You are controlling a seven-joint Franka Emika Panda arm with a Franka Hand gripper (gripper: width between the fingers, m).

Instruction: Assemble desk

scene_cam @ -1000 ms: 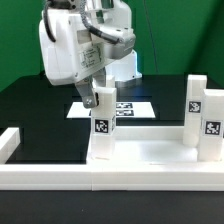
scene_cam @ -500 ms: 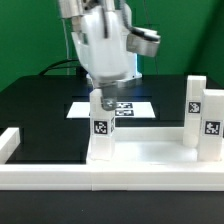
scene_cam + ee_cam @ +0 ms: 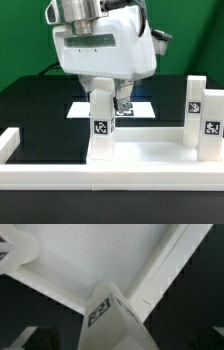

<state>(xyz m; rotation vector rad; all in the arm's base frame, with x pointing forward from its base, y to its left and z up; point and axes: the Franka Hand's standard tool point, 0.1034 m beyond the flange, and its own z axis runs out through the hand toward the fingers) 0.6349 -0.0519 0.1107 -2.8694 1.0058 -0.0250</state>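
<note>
Gripper [image 3: 103, 88]: jaws wide apart, holding nothing, straddling the top of an upright leg [image 3: 101, 122]. Leg stands on the tabletop panel [image 3: 150, 152] directly below. Beyond: marker board [image 3: 132, 108]. Off to the side: two more upright legs [image 3: 203, 118]. Border wall [image 3: 120, 181] in front.

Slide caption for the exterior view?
Open hand above an upright leg on the tabletop; two more legs stand at the view's right.
</note>
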